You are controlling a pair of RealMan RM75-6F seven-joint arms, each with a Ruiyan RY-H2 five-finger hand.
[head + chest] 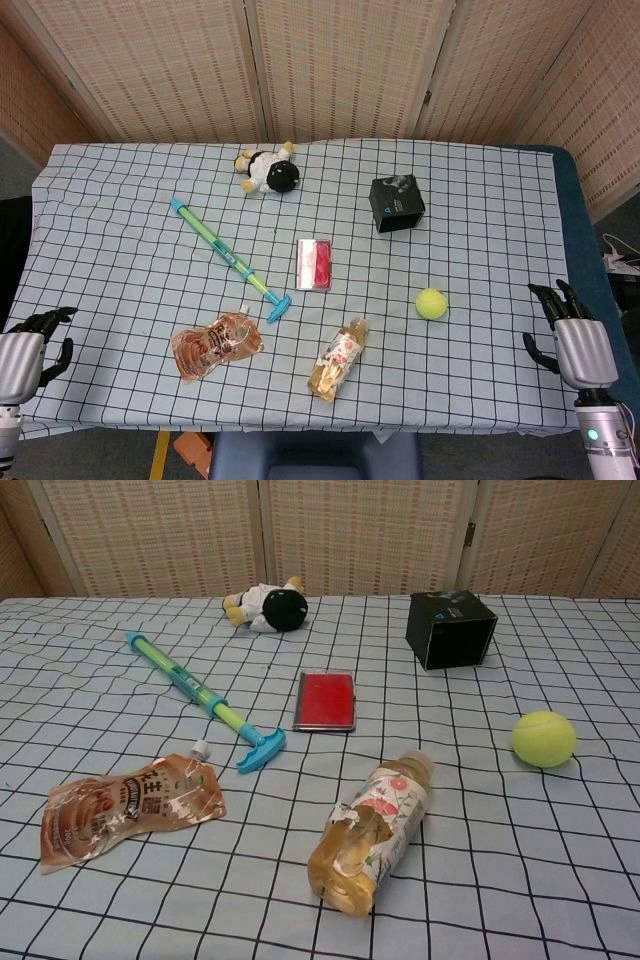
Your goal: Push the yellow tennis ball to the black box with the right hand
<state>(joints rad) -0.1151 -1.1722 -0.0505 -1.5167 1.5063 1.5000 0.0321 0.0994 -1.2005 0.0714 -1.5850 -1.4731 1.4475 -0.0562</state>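
Observation:
The yellow tennis ball [431, 303] [544, 739] lies on the checked cloth, right of centre. The black box [397, 203] [451, 629] stands further back, slightly left of the ball, with a clear gap between them. My right hand [572, 338] hangs at the table's right edge, to the right of the ball and apart from it, fingers spread and holding nothing. My left hand [28, 352] sits at the left edge, fingers apart and holding nothing. Neither hand shows in the chest view.
A tea bottle [338, 359] [370, 830] lies on its side near the front. A red case [315, 264] [325, 700], a blue-green syringe toy [228, 258] [203, 700], a brown pouch [215, 344] [126, 807] and a plush toy [268, 169] [268, 606] lie across the middle and left.

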